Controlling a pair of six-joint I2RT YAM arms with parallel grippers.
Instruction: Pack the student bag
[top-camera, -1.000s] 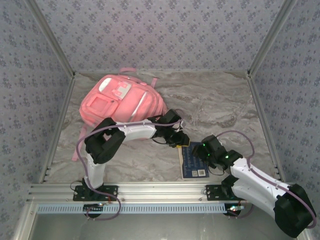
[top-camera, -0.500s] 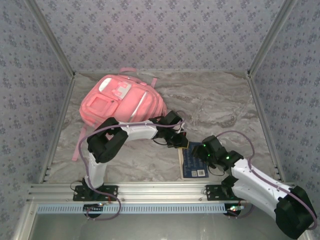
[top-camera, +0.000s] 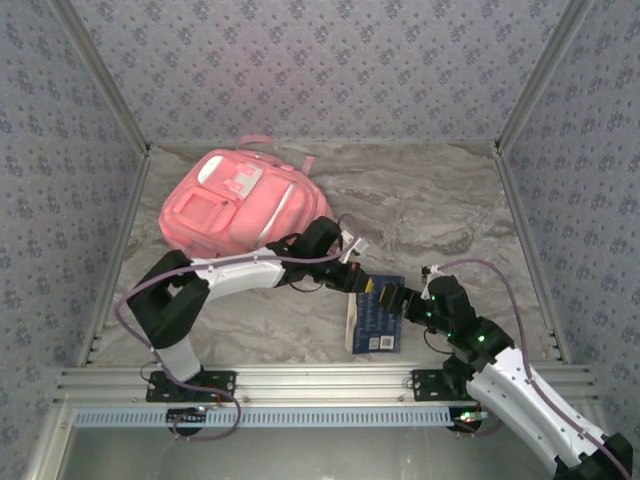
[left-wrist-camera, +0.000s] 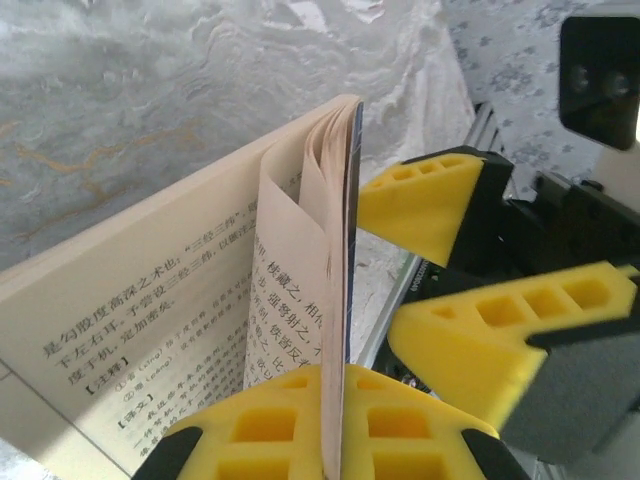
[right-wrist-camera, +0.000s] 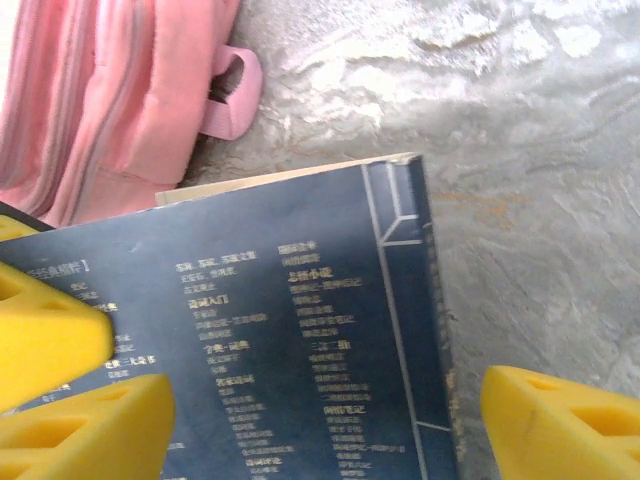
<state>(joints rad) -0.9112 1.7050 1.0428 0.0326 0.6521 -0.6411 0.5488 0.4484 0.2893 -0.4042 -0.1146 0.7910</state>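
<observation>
Pink student bag (right-wrist-camera: 100, 90) cropped left, book (right-wrist-camera: 300, 330) print likely illegible

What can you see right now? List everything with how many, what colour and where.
backpack: one, pink with white trim, lying at the far left of the table
book: one, dark blue cover and cream pages, near middle of the table, between the two grippers
table: one, grey marbled, under everything
walls: three, grey-blue patterned, around the table
left gripper: one, yellow fingers, shut on the book's edge
right gripper: one, yellow fingers, open, close to the book's cover
</observation>
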